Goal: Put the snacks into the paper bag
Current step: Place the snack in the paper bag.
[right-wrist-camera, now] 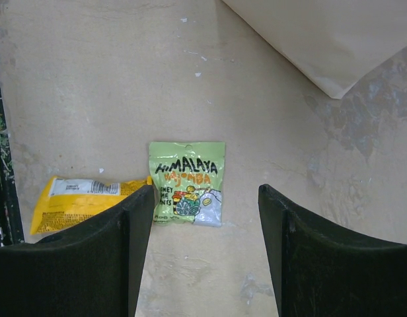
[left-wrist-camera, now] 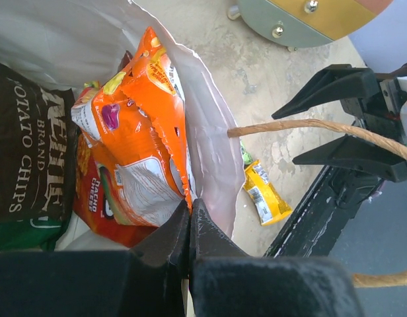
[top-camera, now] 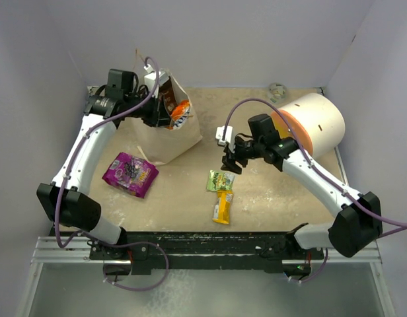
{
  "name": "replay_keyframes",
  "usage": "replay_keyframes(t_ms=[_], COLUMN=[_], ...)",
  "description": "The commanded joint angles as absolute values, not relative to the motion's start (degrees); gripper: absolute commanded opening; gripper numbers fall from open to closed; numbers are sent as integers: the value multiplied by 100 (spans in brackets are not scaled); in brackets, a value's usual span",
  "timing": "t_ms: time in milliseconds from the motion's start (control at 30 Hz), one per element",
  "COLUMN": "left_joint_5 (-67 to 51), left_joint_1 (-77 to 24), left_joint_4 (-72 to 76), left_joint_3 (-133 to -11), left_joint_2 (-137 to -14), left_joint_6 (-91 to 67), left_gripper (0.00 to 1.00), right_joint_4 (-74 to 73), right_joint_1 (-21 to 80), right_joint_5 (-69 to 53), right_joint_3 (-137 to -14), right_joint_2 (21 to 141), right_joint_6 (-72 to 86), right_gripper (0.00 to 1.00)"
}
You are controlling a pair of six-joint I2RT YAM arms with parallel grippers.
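Observation:
The tan paper bag (top-camera: 165,135) lies at the back left with its mouth open. My left gripper (top-camera: 158,113) is shut on the orange pouch's edge, as the left wrist view (left-wrist-camera: 189,210) shows. Inside the bag are an orange pouch (left-wrist-camera: 141,132), a brown chip bag (left-wrist-camera: 28,155) and a red packet (left-wrist-camera: 98,214). A purple packet (top-camera: 129,174) lies left of centre. A green packet (top-camera: 221,180) and a yellow bar (top-camera: 222,207) lie mid-table. My right gripper (top-camera: 231,158) is open and empty above the green packet (right-wrist-camera: 187,181), beside the yellow bar (right-wrist-camera: 81,201).
A big cream cylinder with an orange face (top-camera: 312,122) lies at the back right, behind my right arm. A twisted paper handle (left-wrist-camera: 309,125) crosses the left wrist view. A corner of the bag (right-wrist-camera: 335,39) shows at the top of the right wrist view.

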State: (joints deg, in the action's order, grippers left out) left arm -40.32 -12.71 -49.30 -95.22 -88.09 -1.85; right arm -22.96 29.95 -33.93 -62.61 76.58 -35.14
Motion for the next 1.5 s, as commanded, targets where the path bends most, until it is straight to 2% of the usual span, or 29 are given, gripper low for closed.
replay_keyframes(t_ms=[0, 133, 300, 467, 1000, 1467], left_joint_5=[-3833, -3570, -3510, -3548, -3458, -2248], left_joint_1=[-1333, -1336, -1344, -1345, -1345, -1345], left_joint_4=[-4826, -5095, -5280, -5483, -5455, -5020], left_joint_3=[-9803, -10111, -10370, -10579, -10694, -10676], left_joint_2=[-8668, -8913, -9113, -9347, -9108, -8597], left_joint_6=[29, 197, 279, 365, 649, 1199], left_gripper=[0, 2, 10, 14, 33, 51], right_joint_4=[-2147, -2127, -2119, -2123, -2050, -2036], right_joint_1=[2909, 2892, 2887, 2878, 2861, 2856], right_joint_5=[-3448, -3461, -3463, -3464, -3428, -3367], right_joint_3=[-6259, -6241, -6236, -6231, -6161, -6161], right_joint_2=[7506, 7536, 7558, 7551, 7530, 7594], right_joint_6=[-3488, -3487, -3481, -3482, -3501, -3503], right_gripper=[67, 67, 67, 67, 67, 68])
